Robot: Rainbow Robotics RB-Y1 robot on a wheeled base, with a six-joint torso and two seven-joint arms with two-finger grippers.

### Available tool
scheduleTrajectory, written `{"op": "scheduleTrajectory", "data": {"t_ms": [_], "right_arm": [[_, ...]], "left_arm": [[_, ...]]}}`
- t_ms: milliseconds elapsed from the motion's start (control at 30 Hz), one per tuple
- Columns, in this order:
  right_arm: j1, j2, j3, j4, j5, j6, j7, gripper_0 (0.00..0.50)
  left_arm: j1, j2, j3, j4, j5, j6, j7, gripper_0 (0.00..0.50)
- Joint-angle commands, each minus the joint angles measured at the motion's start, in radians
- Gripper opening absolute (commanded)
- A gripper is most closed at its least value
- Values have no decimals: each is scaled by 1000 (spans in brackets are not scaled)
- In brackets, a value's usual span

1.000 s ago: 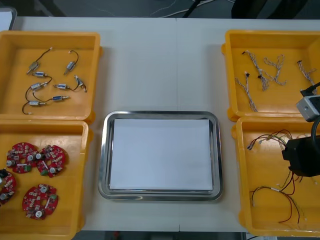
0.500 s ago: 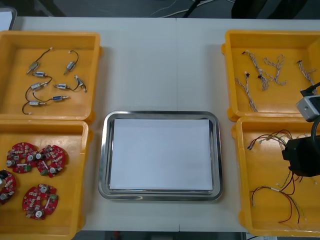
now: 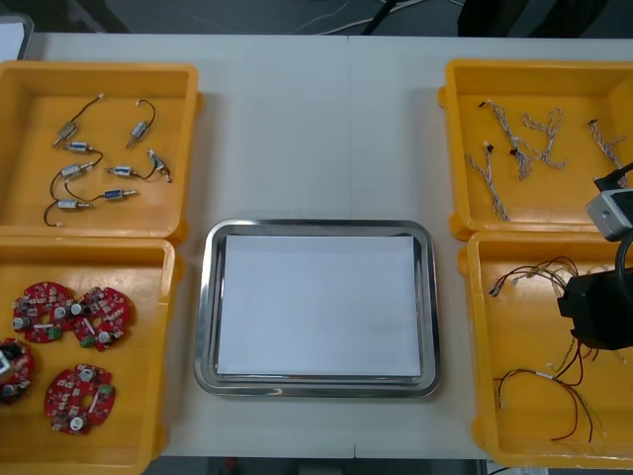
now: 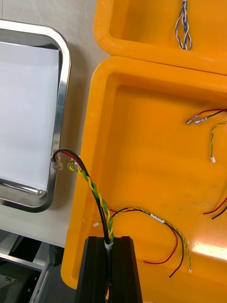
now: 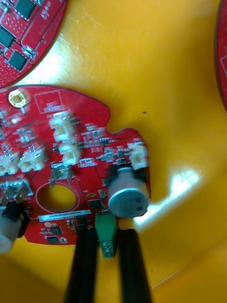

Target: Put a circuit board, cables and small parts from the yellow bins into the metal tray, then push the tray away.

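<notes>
Two holds were on: your left gripper [image 5: 108, 236] clenched the green connector [image 5: 105, 225] of a round red circuit board [image 5: 71, 142] in the near left yellow bin [image 5: 161, 71]; your right gripper [image 4: 109, 244] pinched a red and yellow cable [image 4: 97, 196] above the near right bin [image 4: 151, 156]. Your best move, I judged, was raising each straight up before crossing to the metal tray [image 4: 60, 94]. White plugs [image 5: 64, 128] and a grey can [image 5: 127, 199] crowded the board.
</notes>
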Motion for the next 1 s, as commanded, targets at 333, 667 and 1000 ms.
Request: {"op": "scheduleTrajectory", "data": {"t_ms": [333,667,1000], "right_arm": [[3,-35,11,-28,8,3,-29,0],[3,-35,11,-28,8,3,-29,0],[3,-35,11,-28,8,3,-29,0]], "left_arm": [[-15,-17,11,1,11,-8,-20,0],[-45,-17,135,-56,83,116,13,0],[-71,-17,226,-206,157,287,165,0]]}}
